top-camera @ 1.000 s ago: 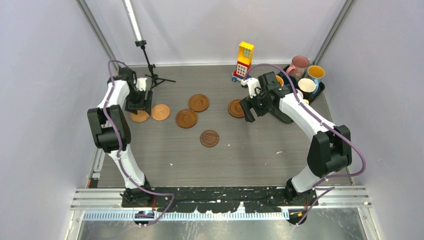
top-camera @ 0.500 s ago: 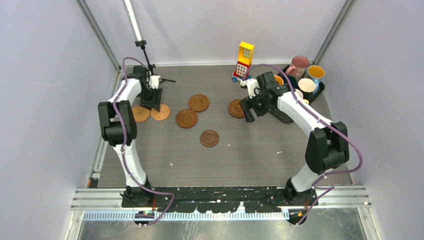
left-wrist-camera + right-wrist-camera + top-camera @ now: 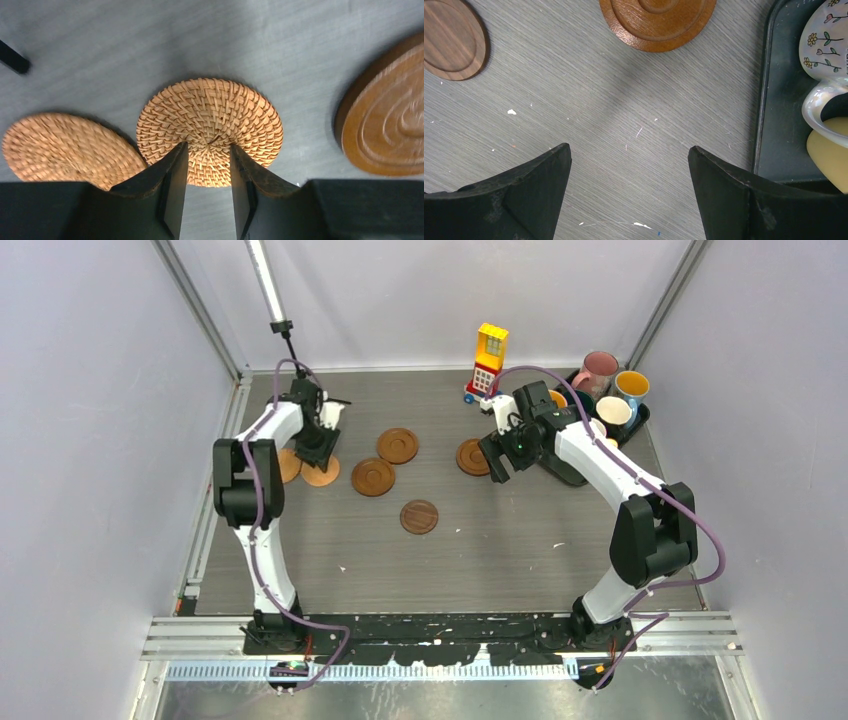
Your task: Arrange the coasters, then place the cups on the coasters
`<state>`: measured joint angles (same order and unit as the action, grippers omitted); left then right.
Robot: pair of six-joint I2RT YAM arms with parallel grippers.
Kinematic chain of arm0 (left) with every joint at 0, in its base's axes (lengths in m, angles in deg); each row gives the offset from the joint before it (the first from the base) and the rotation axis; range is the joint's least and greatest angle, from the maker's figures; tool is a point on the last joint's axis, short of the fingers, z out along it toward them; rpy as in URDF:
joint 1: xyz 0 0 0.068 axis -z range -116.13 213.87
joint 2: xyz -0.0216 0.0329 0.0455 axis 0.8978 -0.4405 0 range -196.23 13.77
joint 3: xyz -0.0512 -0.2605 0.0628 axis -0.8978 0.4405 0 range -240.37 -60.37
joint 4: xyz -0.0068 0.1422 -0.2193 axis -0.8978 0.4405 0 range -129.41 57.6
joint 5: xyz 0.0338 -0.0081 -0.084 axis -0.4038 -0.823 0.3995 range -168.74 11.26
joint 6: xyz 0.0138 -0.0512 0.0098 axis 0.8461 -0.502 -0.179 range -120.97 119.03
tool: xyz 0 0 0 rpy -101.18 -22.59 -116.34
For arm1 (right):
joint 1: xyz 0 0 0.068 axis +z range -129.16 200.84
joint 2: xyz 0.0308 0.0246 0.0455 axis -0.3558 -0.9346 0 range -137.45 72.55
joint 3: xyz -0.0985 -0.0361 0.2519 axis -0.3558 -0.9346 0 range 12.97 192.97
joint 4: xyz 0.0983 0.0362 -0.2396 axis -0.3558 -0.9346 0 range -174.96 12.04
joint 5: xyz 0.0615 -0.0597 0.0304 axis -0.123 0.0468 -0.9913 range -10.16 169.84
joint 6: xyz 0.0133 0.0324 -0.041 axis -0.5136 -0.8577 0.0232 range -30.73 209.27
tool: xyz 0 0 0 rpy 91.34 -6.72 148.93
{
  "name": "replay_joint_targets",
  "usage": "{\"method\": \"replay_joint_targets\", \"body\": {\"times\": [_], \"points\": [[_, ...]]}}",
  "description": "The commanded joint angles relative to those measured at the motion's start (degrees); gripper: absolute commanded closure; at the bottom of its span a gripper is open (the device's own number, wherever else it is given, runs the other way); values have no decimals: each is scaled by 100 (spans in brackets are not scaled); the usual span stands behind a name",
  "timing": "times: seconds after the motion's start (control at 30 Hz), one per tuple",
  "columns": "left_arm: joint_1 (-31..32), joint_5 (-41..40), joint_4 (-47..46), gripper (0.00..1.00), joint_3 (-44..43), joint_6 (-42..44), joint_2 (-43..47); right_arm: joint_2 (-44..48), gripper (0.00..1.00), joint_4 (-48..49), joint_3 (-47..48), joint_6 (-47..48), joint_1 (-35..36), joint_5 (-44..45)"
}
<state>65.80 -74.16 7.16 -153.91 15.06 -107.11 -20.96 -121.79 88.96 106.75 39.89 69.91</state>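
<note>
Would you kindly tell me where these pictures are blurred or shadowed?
Left wrist: the woven coaster in the middle is fairly sharp, while the wooden coaster at the right edge is smeared. Right wrist: the table grain is crisp, crossed by a soft diagonal shadow. Top view: even, soft light with no hard shadows.

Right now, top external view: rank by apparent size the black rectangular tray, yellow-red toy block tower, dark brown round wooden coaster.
1. black rectangular tray, partly hidden, still largest
2. yellow-red toy block tower, upright, so its height adds to its look
3. dark brown round wooden coaster
</note>
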Motion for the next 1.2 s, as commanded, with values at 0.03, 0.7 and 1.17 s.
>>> {"method": "replay_joint_targets", "body": {"times": [0.03,0.7,1.17], "points": [[2,-38,442,64,1205,623,704,62,9,32,147,63,-10,-21],[-1354,-630,272,64,3183,2022,2047,26,9,43,36,-180,-5,-468],[-1336,-106,917,52,2653,1854,2314,109,9,-7,145,-216,-3,-537]]}}
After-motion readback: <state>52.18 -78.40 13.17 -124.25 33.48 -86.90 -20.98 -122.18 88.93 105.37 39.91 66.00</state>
